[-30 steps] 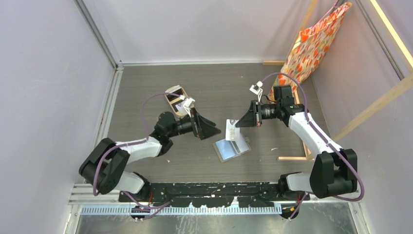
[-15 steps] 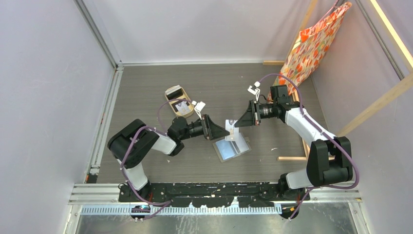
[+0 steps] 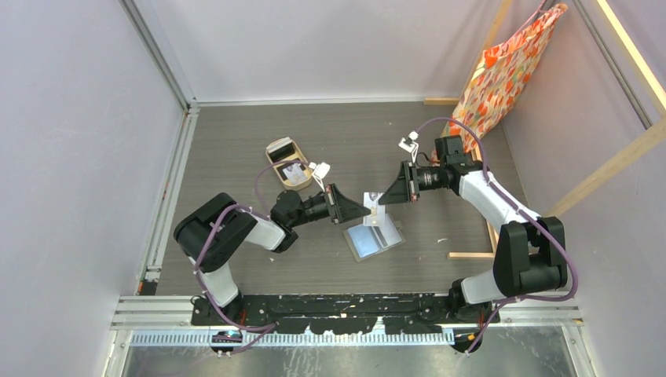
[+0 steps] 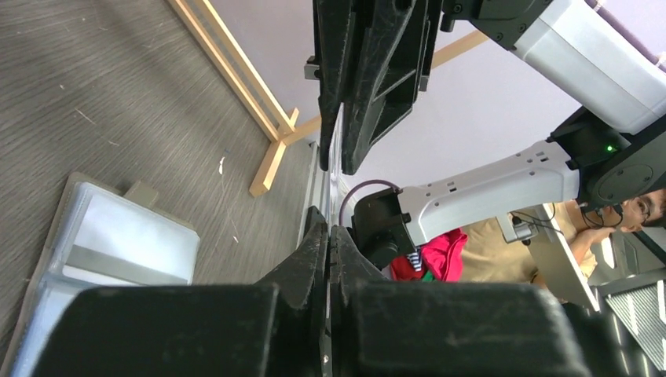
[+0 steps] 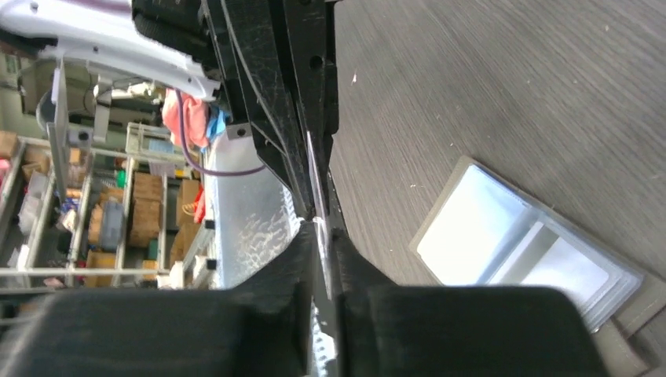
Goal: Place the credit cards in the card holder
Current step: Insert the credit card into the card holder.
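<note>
A pale credit card (image 3: pixel 373 206) lies flat in the air between my two grippers, just above the open card holder (image 3: pixel 375 239), whose clear bluish sleeves face up. From the left, my left gripper (image 3: pixel 365 209) is shut on the card's near edge; its jaws (image 4: pixel 330 229) press together on the thin card (image 4: pixel 338 161). My right gripper (image 3: pixel 379 198) reaches in from the right. Its fingers (image 5: pixel 322 226) straddle the card (image 5: pixel 314 181) with a narrow gap on one side. The card holder also shows in the left wrist view (image 4: pixel 118 243) and in the right wrist view (image 5: pixel 510 243).
A tan oval tray (image 3: pixel 278 147) with more cards (image 3: pixel 292 173) sits behind the left arm. A floral bag (image 3: pixel 506 67) hangs on a wooden frame (image 3: pixel 471 254) at the right. Grey walls close in the table on the left and at the back.
My left arm swung right to the card and closed on it. The right jaws, shut on the card before, have parted slightly.
</note>
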`<act>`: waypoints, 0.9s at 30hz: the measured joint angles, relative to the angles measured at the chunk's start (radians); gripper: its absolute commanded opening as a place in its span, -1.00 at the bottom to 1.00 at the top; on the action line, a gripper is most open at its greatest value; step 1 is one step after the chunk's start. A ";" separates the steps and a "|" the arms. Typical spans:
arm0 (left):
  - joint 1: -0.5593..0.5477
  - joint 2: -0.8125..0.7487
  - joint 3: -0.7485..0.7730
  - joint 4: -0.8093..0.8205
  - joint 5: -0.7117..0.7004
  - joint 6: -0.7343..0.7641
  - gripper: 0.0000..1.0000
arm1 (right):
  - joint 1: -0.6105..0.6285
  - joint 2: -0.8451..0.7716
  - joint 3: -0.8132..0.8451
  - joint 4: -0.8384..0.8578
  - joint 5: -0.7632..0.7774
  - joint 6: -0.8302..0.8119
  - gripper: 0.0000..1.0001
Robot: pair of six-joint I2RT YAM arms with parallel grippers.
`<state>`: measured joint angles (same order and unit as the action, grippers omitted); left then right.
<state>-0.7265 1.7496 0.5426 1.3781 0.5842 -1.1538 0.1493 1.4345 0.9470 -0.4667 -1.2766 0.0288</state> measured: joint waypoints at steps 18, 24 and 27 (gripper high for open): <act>-0.153 -0.206 -0.157 -0.488 -0.401 -0.084 -0.99 | 0.025 0.058 0.170 -0.428 0.668 -0.449 -0.67; -0.218 -0.249 -0.066 -0.742 -0.543 -0.127 -0.99 | 0.090 0.223 0.177 -0.467 0.814 -0.460 -0.78; -0.240 -0.253 -0.061 -0.819 -0.594 -0.159 -0.99 | 0.117 0.280 0.183 -0.492 0.866 -0.463 -0.78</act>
<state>-0.9668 1.4967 0.4812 0.5591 -0.0097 -1.3125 0.2661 1.7142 1.1305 -0.9588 -0.4110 -0.4347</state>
